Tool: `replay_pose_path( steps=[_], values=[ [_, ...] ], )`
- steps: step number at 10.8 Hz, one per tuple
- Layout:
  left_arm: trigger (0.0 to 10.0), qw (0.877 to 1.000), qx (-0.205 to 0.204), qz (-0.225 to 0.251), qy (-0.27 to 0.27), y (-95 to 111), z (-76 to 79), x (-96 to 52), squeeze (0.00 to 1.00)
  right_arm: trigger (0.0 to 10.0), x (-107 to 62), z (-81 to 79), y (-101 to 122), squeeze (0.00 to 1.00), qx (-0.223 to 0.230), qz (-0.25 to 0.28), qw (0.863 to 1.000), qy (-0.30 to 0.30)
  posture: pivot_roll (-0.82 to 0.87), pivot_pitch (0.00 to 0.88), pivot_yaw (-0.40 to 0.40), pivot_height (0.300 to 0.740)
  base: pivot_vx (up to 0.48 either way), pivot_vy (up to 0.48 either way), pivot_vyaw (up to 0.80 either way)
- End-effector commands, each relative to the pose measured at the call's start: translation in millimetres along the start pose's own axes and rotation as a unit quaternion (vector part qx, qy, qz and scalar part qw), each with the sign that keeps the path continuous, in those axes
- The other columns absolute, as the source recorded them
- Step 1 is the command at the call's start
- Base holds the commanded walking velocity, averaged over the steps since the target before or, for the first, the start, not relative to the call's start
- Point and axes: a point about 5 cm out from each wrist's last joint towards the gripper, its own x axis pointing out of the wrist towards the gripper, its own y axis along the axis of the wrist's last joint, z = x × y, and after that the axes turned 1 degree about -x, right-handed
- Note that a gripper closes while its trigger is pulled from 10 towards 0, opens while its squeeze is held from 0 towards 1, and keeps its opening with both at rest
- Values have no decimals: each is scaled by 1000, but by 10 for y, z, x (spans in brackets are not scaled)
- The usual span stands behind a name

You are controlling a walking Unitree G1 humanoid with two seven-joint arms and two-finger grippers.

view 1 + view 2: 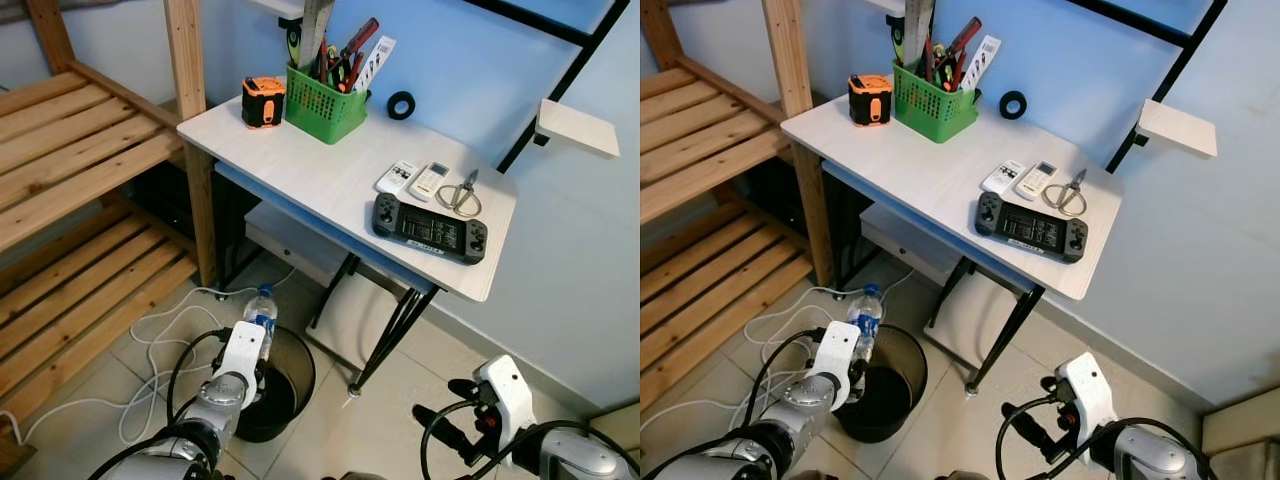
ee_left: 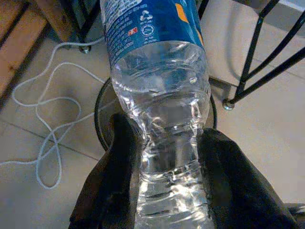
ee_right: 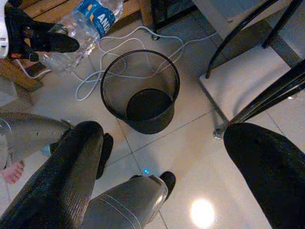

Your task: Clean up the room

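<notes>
The left gripper [image 2: 164, 157] pinches a water bottle [image 1: 261, 308] over the black trash bin [image 3: 140, 93]; it has not dropped it in yet. The right gripper [image 3: 162, 167] is spread wide, holding nothing.

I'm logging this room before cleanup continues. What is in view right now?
Clear plastic water bottle: one, blue label, above the bin.
Black mesh wastebasket: one, floor beside desk.
White desk: one, against blue wall.
Green tool basket: one, desk rear.
Orange tape measure: one, beside basket.
Black tape roll: one, desk rear.
White remotes: two, side by side.
Scissors: one, beside remotes.
Black handheld console: one, desk front.
White cable: one, floor.
Wooden shelving: one, left.
Left gripper: holding bottle.
Right gripper: open, low.
</notes>
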Motion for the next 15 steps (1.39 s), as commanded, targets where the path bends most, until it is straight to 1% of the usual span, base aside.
replay_pose_path(
  steps=[1,2,3,4,6,7,11,12,13,14,15],
  values=[
    [10000,1000,-2,1,-24,40,127,12,0,10000,-44,46,-1,0,2,-7,1000,-4,-264,82,-157,740,0,0,0],
    [10000,1000,-11,-4,-26,26,142,11,0,10000,-43,48,9,0,2,-7,1000,-2,-264,81,-158,740,0,0,0],
    [10000,999,-36,-10,-25,3,147,9,0,10000,-41,39,23,0,2,-8,1000,2,-268,79,-157,740,0,0,0],
    [10000,999,-33,-10,-23,8,140,10,1000,10000,-39,33,22,0,4,-7,1000,2,-269,78,-156,740,0,0,0],
    [10000,1000,-22,-9,-13,39,104,15,1000,10000,-22,25,6,0,7,-6,1000,0,-270,76,-148,740,0,0,0],
    [10000,1000,-6,-12,-5,39,82,16,1000,10000,-13,22,-7,0,11,-5,1000,0,-269,76,-144,740,0,0,0],
    [10000,1000,-5,-15,7,42,42,17,1000,10000,-13,32,-43,0,14,-7,1000,-3,-279,73,-145,740,0,0,0],
    [10000,1000,5,-14,13,46,32,17,1000,10000,-13,40,-38,0,13,-7,1000,-5,-279,70,-144,740,0,0,0],
    [10000,1000,14,-7,11,63,36,17,0,10000,-2,52,-25,0,11,-2,1000,-13,-276,64,-136,740,0,0,0],
    [10000,999,44,23,-12,128,105,18,0,10000,27,103,51,0,13,26,998,-49,-256,49,-107,740,0,0,0],
    [10000,996,60,60,-29,204,152,12,0,10000,72,129,155,0,17,58,995,-76,-248,42,-93,740,0,0,0]
  ],
)
